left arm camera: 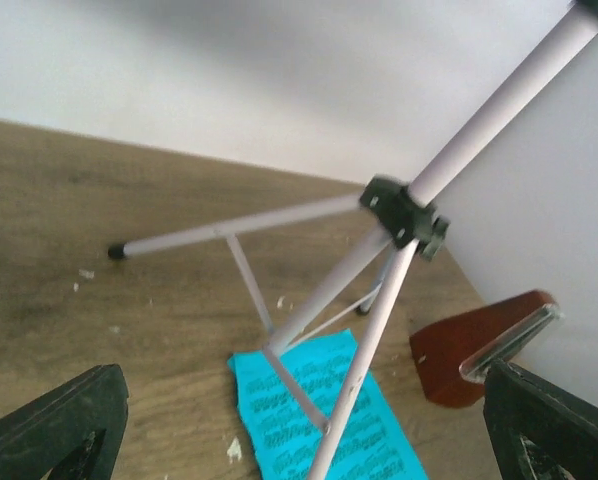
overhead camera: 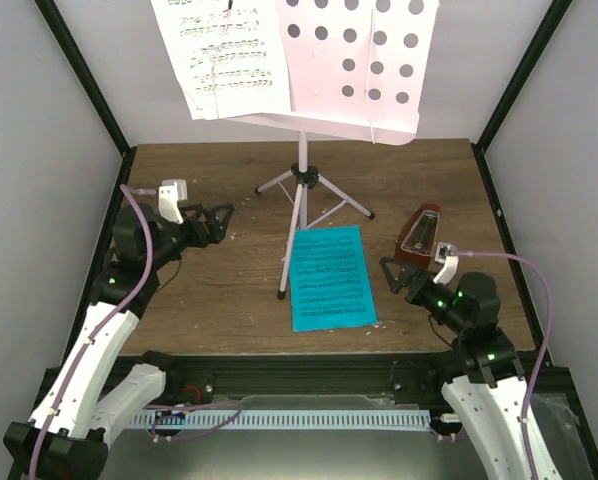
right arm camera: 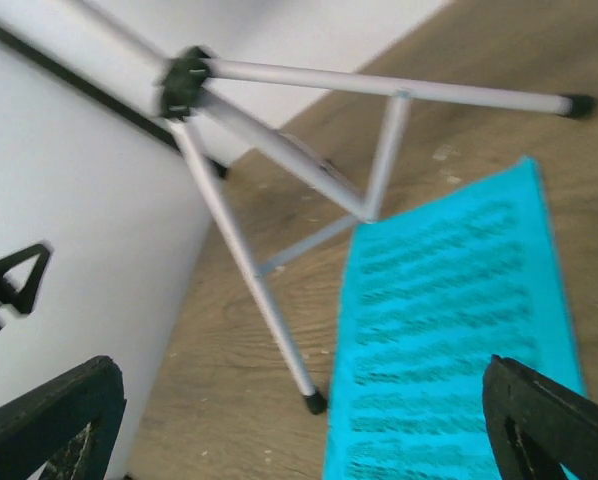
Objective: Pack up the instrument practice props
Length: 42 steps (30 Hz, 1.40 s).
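The pale pink music stand (overhead camera: 301,180) stands on its tripod at the table's back middle. Its hole-dotted desk (overhead camera: 374,60) carries a white music sheet (overhead camera: 229,60). A cyan music sheet (overhead camera: 329,277) lies flat in front of the tripod. The brown pyramid metronome (overhead camera: 419,238) stands to its right. My left gripper (overhead camera: 222,224) is open and empty, left of the tripod. My right gripper (overhead camera: 397,278) is open and empty, just in front of the metronome. The left wrist view shows the tripod hub (left arm camera: 404,213), cyan sheet (left arm camera: 319,420) and metronome (left arm camera: 479,345). The right wrist view shows the tripod leg (right arm camera: 254,270) and cyan sheet (right arm camera: 449,320).
Black frame posts (overhead camera: 84,80) and white walls close in the wooden table (overhead camera: 209,290) on the left, right and back. A black rail (overhead camera: 299,375) runs along the near edge. Small pale crumbs dot the wood (left arm camera: 234,450).
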Each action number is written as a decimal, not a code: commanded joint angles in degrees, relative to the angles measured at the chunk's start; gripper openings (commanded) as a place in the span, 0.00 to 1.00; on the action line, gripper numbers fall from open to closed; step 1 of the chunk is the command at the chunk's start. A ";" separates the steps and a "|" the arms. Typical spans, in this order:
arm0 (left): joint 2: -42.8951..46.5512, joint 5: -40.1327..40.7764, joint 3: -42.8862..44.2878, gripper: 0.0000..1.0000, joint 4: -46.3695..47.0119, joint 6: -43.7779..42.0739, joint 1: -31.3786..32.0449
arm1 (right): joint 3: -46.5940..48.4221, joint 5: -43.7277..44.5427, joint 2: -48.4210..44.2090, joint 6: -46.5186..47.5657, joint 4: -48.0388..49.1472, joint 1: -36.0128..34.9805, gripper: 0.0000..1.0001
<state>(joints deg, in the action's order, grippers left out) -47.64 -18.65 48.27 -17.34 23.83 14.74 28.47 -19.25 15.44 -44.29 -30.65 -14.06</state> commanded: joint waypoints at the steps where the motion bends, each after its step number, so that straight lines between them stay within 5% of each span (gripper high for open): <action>1: 1.36 1.50 5.91 0.98 2.34 -0.28 -0.65 | 1.75 -12.17 3.59 1.18 16.79 -0.33 0.97; 6: 0.33 8.10 10.26 0.99 5.62 -4.19 -0.71 | 3.81 -23.79 18.10 3.10 28.59 -2.37 0.90; 15: 2.46 9.03 7.57 1.00 13.12 -1.97 -0.97 | 17.37 -6.58 36.87 17.16 25.69 -30.92 0.89; 19: 1.65 5.04 8.90 1.00 12.11 -1.43 -0.99 | 29.40 -1.88 43.54 22.08 23.99 -37.54 0.84; 28: 6.97 9.18 6.35 0.98 10.64 -4.15 -1.03 | 53.28 -0.54 55.37 22.99 28.27 -38.71 0.82; 37: 8.83 7.68 7.30 0.98 5.28 -5.08 -0.96 | 80.67 21.14 68.93 29.04 14.20 -38.67 0.85; 42: 8.97 6.85 7.19 0.98 4.42 -5.07 -0.95 | 86.93 28.95 73.82 29.78 10.65 -38.65 0.83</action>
<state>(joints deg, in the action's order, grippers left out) -38.87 -10.79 54.83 -11.51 19.40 14.13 110.91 0.19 86.41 -16.71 -13.91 -52.38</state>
